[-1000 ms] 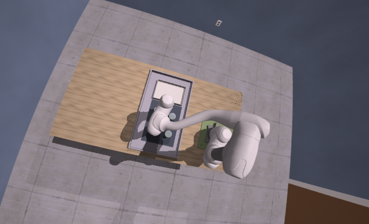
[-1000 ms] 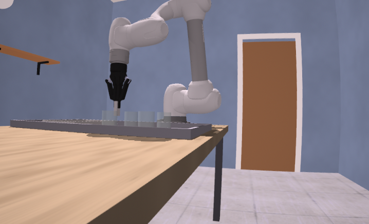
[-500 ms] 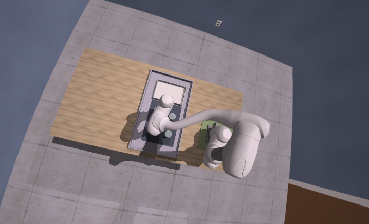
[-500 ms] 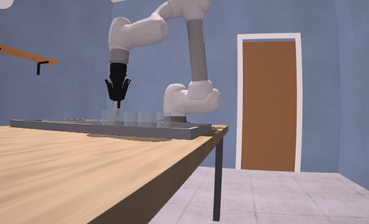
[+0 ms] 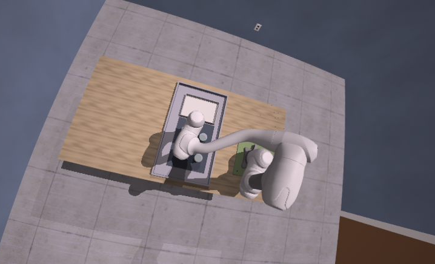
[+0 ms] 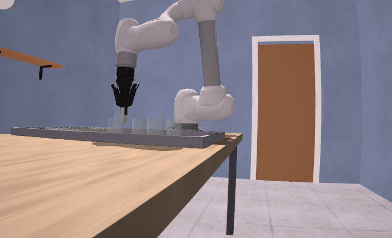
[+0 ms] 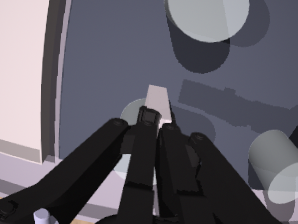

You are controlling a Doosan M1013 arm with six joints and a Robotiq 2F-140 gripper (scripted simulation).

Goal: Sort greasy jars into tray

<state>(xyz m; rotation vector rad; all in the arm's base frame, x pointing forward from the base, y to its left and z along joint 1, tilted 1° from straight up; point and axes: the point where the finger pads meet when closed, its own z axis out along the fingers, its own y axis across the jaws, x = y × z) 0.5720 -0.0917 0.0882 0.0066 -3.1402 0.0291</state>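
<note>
My gripper (image 6: 123, 115) (image 7: 154, 99) is shut with a thin pale thing between the fingers. Its fingertips are low over the dark drying mat (image 5: 196, 168) (image 7: 110, 60), at one pale glass jar (image 6: 113, 125) (image 7: 131, 109) that the fingers partly hide; whether they touch cannot be told. Another jar (image 5: 202, 137) (image 7: 207, 17) stands at the top of the wrist view. A third jar (image 7: 271, 147) stands at that view's right. A further jar (image 5: 198, 158) shows below the arm in the top view. All stand upright. The white tray (image 5: 200, 106) (image 7: 20, 75) lies beside the mat; no jar shows in it.
Mat and tray lie on the rimmed steel table top (image 5: 178, 98). Its raised rim (image 6: 102, 138) runs around them. The wooden table (image 5: 123, 108) (image 6: 58, 168) is beneath. The arm covers part of the mat in the top view. Its base stands by a green plate (image 5: 237, 165).
</note>
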